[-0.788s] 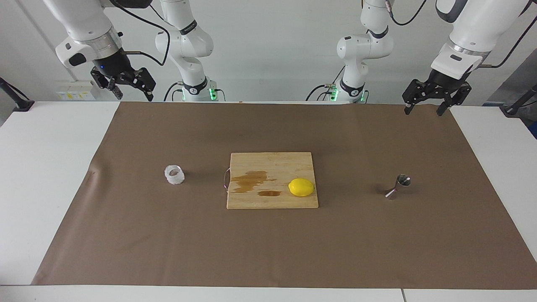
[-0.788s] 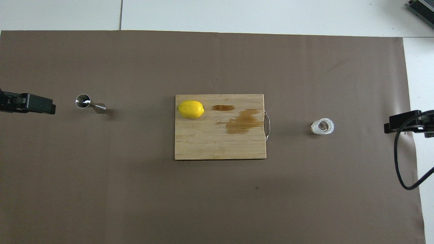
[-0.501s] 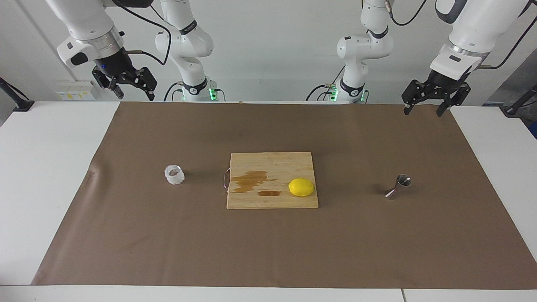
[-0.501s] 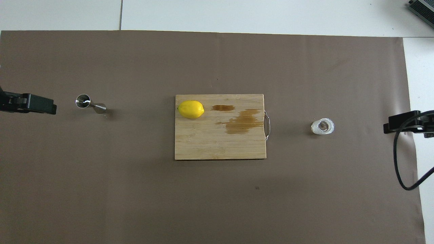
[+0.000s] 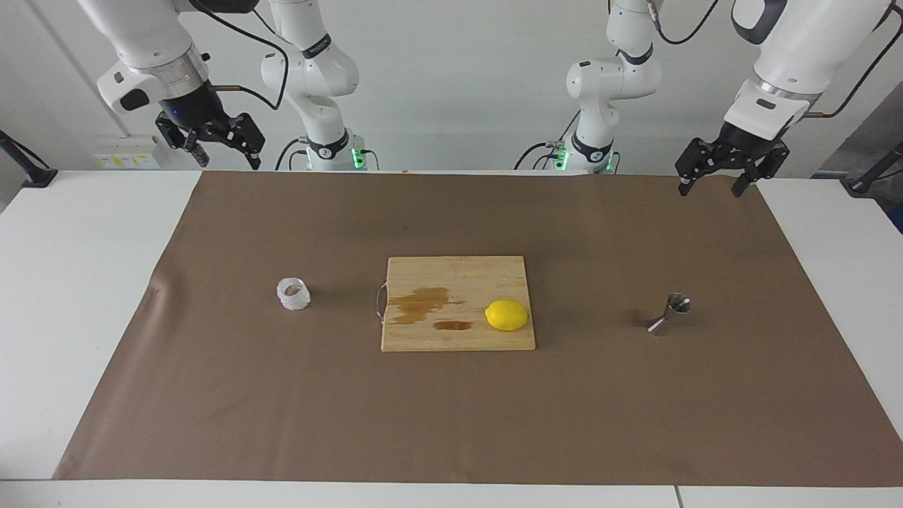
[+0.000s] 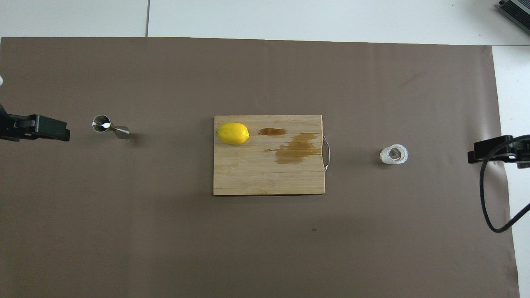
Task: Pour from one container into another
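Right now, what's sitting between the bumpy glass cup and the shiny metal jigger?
Between the glass cup and the jigger lies a wooden cutting board with a lemon on it, clear in both views.

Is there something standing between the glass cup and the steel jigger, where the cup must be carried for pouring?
Yes. The cutting board with the lemon on it lies between the glass cup and the steel jigger.

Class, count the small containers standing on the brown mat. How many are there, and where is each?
2. The glass cup stands toward the right arm's end, beside the cutting board. The steel jigger stands toward the left arm's end. Nothing seems hidden.
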Available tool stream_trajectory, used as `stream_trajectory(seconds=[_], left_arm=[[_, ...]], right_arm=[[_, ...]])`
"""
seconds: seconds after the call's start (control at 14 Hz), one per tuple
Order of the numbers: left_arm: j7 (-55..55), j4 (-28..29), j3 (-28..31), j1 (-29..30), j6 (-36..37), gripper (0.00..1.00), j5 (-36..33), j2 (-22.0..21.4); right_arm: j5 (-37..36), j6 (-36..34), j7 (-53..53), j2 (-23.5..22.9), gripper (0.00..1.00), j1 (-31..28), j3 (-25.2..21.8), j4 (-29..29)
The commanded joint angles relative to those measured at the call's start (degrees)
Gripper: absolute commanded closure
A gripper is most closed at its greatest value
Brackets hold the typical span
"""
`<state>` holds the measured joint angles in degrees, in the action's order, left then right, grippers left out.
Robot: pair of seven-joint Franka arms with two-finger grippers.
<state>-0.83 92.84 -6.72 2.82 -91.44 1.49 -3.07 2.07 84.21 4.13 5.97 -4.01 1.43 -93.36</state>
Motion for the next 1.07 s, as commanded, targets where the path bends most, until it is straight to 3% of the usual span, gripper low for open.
stream_trajectory(seconds=[0.0,0.36,0.72,1.0], left_arm=[[-3.72,0.16,-0.04,1.4,-0.49,0.0,0.45,2.18],[-13.63,-3.0,0.05,7.54,-1.37,0.0,9.83,11.22],[-29.28,-2.23,0.05,10.28,-7.25,0.0,14.93,15.72],[-37.22,-1.44,0.05,15.02,-8.4,0.0,25.91,21.87]], right_arm=[[0.57,-0.1,-0.44,1.06,0.0,-0.74,0.33,-1.12],[0.57,-0.1,-0.44,1.06,0.0,-0.91,0.24,-1.03],[0.57,-0.1,-0.44,1.06,0.0,-0.74,0.24,-1.03],[0.57,-0.1,-0.44,1.06,0.0,-0.82,0.24,-1.03]])
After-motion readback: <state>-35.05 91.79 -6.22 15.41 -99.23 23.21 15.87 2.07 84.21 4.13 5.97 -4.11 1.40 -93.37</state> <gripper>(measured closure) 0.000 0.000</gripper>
